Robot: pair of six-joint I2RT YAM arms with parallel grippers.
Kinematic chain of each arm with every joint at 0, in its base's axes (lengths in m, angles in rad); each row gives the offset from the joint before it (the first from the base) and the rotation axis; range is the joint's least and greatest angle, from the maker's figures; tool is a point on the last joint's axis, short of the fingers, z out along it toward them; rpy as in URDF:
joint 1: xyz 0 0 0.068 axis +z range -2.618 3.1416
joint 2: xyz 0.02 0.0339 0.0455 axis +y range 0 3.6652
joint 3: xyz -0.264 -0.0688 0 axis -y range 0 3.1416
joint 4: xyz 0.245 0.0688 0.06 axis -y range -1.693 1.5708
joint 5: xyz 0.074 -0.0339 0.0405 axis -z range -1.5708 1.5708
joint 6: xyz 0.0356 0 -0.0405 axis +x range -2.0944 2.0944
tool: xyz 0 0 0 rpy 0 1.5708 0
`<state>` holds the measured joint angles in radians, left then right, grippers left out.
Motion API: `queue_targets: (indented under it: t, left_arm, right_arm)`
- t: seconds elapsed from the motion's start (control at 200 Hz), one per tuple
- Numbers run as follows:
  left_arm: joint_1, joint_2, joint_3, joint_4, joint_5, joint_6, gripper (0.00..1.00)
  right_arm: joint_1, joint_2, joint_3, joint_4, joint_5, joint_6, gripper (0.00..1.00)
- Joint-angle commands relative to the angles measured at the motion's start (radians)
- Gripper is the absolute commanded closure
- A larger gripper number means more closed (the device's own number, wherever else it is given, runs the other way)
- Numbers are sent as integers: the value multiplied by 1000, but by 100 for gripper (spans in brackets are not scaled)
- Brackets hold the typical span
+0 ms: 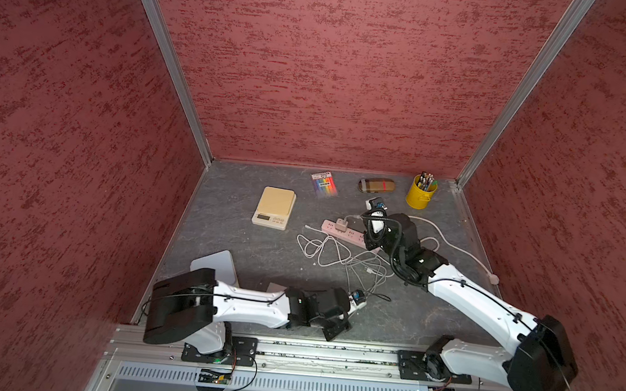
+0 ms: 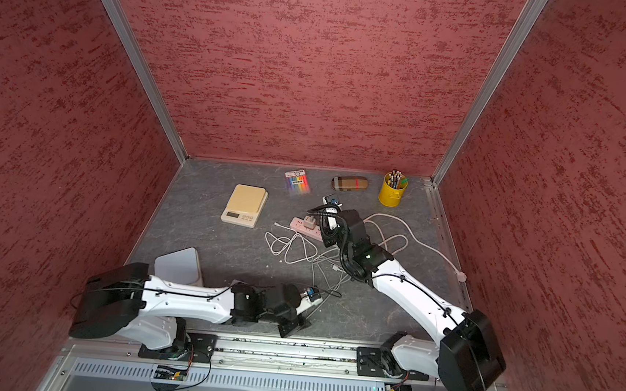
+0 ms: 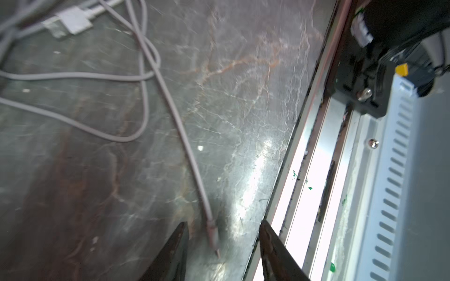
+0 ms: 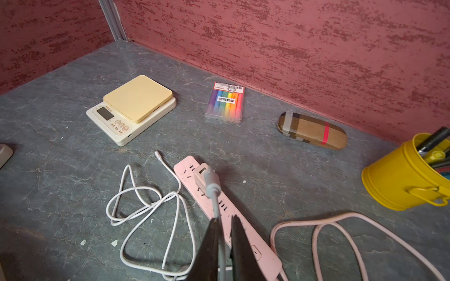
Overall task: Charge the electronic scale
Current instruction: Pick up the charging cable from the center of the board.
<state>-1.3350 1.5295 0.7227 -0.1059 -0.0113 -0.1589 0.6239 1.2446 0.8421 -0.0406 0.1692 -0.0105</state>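
- The scale (image 1: 274,208) sits flat on the grey table (image 1: 232,232). In both top views it is a bit left of the middle of the frame. It has a cream top, with a small screen and buttons on its near edge.
- Just to the right of it lies a pink power strip (image 1: 354,238). A white charger block (image 4: 202,176) is plugged in near the end of the strip.
- A grey cable (image 4: 214,199) is plugged into the charger block. It runs between the fingers of the right gripper (image 4: 224,217).
- The right jaws are almost together, with a thin gap. The grey cable is in that gap, but I cannot tell if they squeeze it.
- The left gripper (image 3: 222,222) is low in the frame in the top views, close to the metal rail (image 3: 304,170) at the front of the table.
- Its jaws are apart. The small plug end of a grey cable lies on the table between them — not pinched.
- A white cable (image 4: 157,153) lies in loose loops in front of the strip. Its tip is near the scale, not touching.
- By the back wall sit three more things — a pack of coloured pens (image 4: 225,103), a brown striped case (image 4: 313,130) and a yellow bucket (image 4: 399,180) of pens.
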Motion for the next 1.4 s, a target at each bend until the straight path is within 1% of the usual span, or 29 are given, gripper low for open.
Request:
queue_targets:
  t: [0.0, 0.1, 0.215, 0.296, 0.381, 0.431, 0.531, 0.556, 0.591, 0.656, 0.706, 0.776, 0.877, 0.937, 1.007, 1.077, 1.152, 1.192, 1.217, 1.292, 1.393]
  left_arm:
    - [-30, 71, 64, -29, -105, 12, 52]
    - [-19, 108, 83, -52, -97, 12, 52]
    - [0, 155, 116, -129, -111, -9, 55]
    - [5, 163, 116, -144, -117, -17, 56]
    - [17, 166, 115, -157, -111, -25, 61]
    - [26, 171, 115, -167, -98, -27, 68]
    - [52, 168, 106, -182, -68, -30, 94]
    - [62, 154, 99, -181, -60, -30, 99]
    - [83, 129, 83, -173, -43, -28, 100]
    - [144, 51, 47, -164, 25, -23, 100]
    - [211, -18, 34, -179, 112, -12, 100]
    - [325, -115, 43, -229, 240, 7, 100]
    - [493, -222, 92, -310, 406, 35, 100]
    - [580, -263, 128, -351, 489, 58, 100]
    - [676, -284, 168, -391, 607, 84, 100]
    - [765, -284, 199, -419, 728, 105, 100]
    - [821, -278, 221, -440, 805, 127, 100]
    - [840, -276, 232, -453, 836, 141, 100]
    - [849, -276, 238, -462, 853, 149, 100]
    - [877, -274, 247, -481, 897, 159, 100]
    - [903, -269, 254, -501, 946, 169, 100]
  right_arm:
    - [-8, -20, -18, 21, 35, 47, 85]
    - [-14, -29, -22, 23, 33, 45, 85]
    - [-19, -38, -24, 19, 39, 35, 84]
    - [-22, -48, -29, 17, 42, 30, 84]
    - [-25, -53, -35, 18, 39, 28, 83]
    - [-26, -55, -38, 20, 35, 28, 81]
    - [-27, -59, -42, 20, 29, 28, 77]
    - [-29, -60, -43, 19, 26, 26, 76]
    - [-29, -63, -43, 20, 23, 22, 75]
    - [-30, -73, -49, 29, 4, -2, 70]
    - [-30, -86, -55, 34, -17, -35, 67]
    - [-30, -110, -59, 38, -69, -101, 60]
    - [-30, -145, -69, 38, -144, -211, 54]
    - [-30, -162, -75, 34, -192, -276, 48]
    - [-29, -171, -74, 14, -277, -358, 42]
    - [-26, -174, -75, -10, -376, -447, 40]
    - [-14, -179, -81, -20, -471, -539, 40]
    - [-5, -180, -88, -20, -496, -575, 40]
    - [4, -179, -87, -24, -499, -620, 40]
    - [26, -159, -66, -69, -493, -680, 40]
    - [56, -116, -35, -111, -480, -710, 40]
